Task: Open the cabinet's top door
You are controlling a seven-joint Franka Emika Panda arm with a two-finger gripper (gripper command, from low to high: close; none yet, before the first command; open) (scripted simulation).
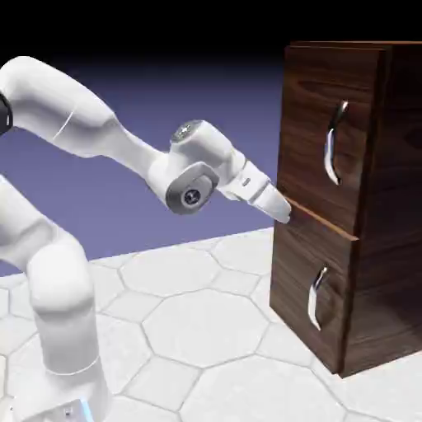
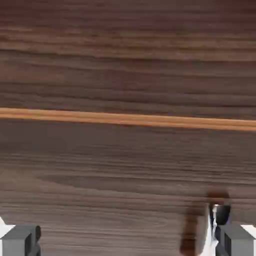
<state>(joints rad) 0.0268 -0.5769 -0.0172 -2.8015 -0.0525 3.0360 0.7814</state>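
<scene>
Fingers spread and empty, gripper [image 1: 283, 210] noses the cabinet [image 1: 387, 272] front's left edge at the panel seam; the top door [image 1: 330, 91], likely rigid, wants hooking by its slick handle [image 1: 333, 142].

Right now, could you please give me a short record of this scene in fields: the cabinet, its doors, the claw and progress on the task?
cabinet: tall dark wood-grain box, standing at the exterior view's right
top door: looks shut, long curved silver handle untouched
lower panel: smaller silver handle
seam: light wood strip between the two panels, straight ahead in the hand view
claw: at the cabinet front near the seam, left of and below the top handle, holding nothing, fingertips apart
progress: handle not yet grasped
</scene>
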